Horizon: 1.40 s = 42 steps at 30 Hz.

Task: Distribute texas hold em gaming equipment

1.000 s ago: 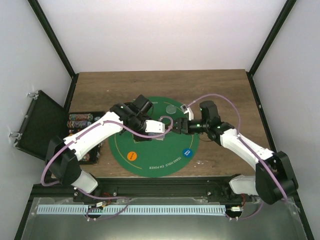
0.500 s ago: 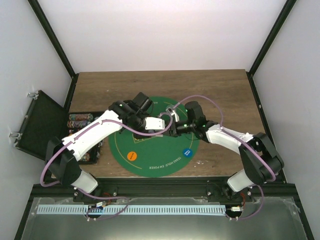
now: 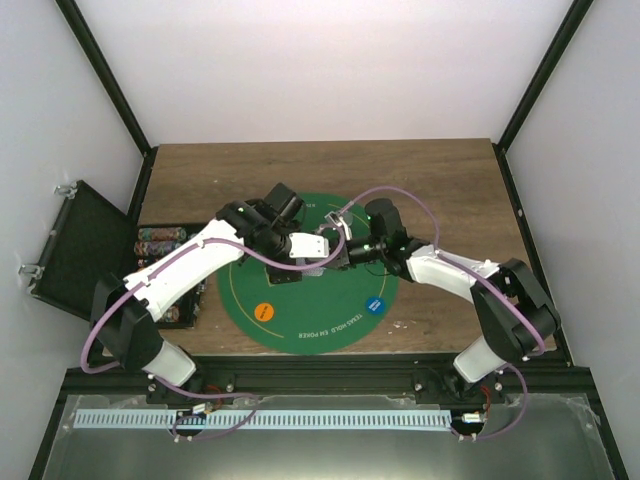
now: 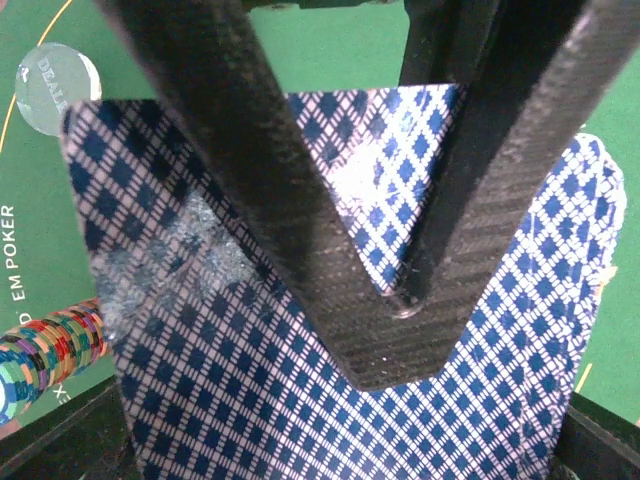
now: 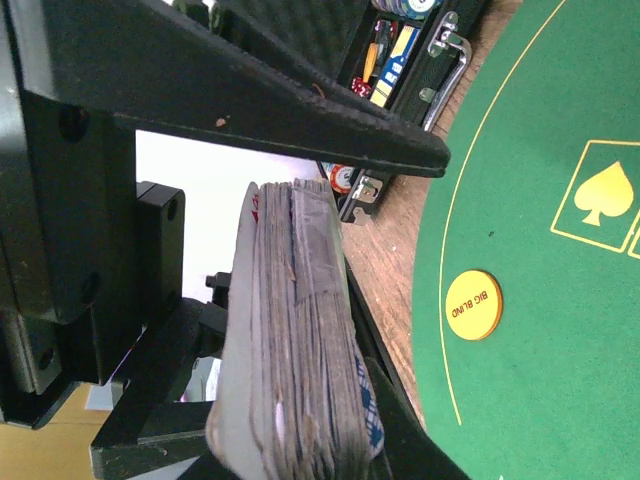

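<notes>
White walls closed in the wooden table [image 3: 430, 175] and its round green mat [image 3: 300, 320]. From above, the left jaws and right jaws met over the mat's middle, hiding the deck between them. An orange disc [image 3: 264, 311] and a blue disc [image 3: 374, 304] lay near the mat's near edge.

The left wrist view showed the deck [image 4: 220, 380] back-up, its lower cards splayed rightward. The left jaws stood at both sides, gripping it by its edges. A black finger [image 4: 380, 330], apparently the right arm's, lay across the back.

The right wrist view showed the deck [image 5: 300, 340] edge-on, with the right jaws apparently pinching its faces.

The stack looked loose and uneven. If a grip loosened, cards could slide out and scatter over the mat, or a left jaw could snag an edge.
</notes>
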Each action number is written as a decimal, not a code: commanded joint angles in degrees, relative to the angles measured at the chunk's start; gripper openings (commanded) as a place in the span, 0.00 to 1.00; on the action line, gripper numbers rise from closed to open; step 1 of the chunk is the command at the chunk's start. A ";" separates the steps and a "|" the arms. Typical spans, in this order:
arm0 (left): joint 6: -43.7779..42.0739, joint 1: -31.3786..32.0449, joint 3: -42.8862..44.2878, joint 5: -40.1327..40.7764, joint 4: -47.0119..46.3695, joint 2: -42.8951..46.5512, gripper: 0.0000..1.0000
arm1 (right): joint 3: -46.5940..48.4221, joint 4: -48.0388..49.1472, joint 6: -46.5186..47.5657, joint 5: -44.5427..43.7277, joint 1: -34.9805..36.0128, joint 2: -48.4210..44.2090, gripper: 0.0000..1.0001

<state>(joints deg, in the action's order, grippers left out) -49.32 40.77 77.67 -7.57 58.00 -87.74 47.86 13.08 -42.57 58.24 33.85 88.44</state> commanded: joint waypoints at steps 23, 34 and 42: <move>-0.02 -1.00 -1.67 -4.99 -1.25 1.07 0.50 | 5.38 -14.11 8.64 -11.90 0.45 -3.55 0.39; 0.69 -1.92 -2.92 -3.51 -1.83 1.31 0.50 | 5.40 -21.27 12.34 -16.17 -0.01 -6.07 0.40; 0.98 -2.26 -5.09 -2.27 -3.24 1.18 0.50 | 7.24 -24.33 13.85 -16.01 0.00 -7.90 0.34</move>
<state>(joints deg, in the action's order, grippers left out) -48.86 38.96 73.69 -10.44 56.07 -87.88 51.79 -8.36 -30.46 43.29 33.98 82.50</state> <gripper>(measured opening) 0.501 0.356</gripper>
